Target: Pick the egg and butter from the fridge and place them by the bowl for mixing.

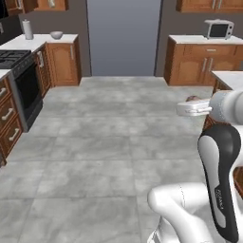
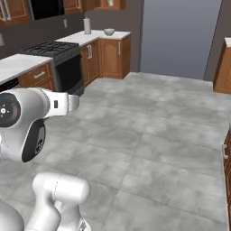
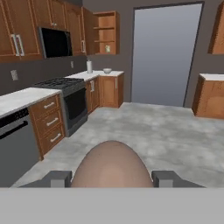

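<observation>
Gripping the dull brown, roundish egg point(image 3: 112, 165), the jaws are clenched on it from both sides in the hand view, a dark fingertip point(image 3: 57, 178) showing at about eight o'clock of the egg and its twin at four o'clock. The egg's lower part is being hidden by the light grey gripper body at the bottom of that view. In the left base view the gripper point(image 1: 192, 107) is showing as a white block at the end of the arm, with only a small brownish sliver of the egg point(image 1: 192, 98) peeking over it at twelve o'clock; the fingers themselves are hard to make out there. In the right base view the white hand is pointing toward the far corner, its tip too plain to read. The small round pale grey-white bowl point(image 3: 107, 70) is sitting on the white counter point(image 3: 98, 75) far away, at about twelve o'clock of the egg, just beside a tall grey-white cylinder roll point(image 3: 89, 66). A black stove point(image 3: 59, 83) is standing nearer along the same run.
</observation>
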You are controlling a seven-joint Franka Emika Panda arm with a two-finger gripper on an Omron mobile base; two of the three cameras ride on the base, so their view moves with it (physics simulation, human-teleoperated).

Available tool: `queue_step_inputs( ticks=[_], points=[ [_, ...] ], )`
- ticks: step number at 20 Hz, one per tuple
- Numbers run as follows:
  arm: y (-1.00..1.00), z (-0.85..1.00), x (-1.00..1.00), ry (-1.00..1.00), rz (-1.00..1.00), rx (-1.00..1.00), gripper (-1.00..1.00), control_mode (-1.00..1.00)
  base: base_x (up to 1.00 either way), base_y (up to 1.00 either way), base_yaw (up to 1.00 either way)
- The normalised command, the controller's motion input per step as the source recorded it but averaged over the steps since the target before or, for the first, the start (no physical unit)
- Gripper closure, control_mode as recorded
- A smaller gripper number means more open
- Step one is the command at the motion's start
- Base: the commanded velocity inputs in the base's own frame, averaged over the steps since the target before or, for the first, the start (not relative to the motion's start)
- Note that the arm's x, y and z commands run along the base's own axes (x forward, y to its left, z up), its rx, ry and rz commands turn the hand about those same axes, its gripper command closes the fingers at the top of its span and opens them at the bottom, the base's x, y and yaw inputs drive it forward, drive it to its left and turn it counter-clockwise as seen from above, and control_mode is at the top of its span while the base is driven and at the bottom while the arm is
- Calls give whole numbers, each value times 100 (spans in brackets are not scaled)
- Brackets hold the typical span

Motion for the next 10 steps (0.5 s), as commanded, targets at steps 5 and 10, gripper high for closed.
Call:
queue_step_inputs(
  ticks=[5,10],
  points=[
    [0,0,0,0,0,0,100,100,100,44,0],
    [0,0,0,0,0,0,100,100,100,10,0]
  ],
)
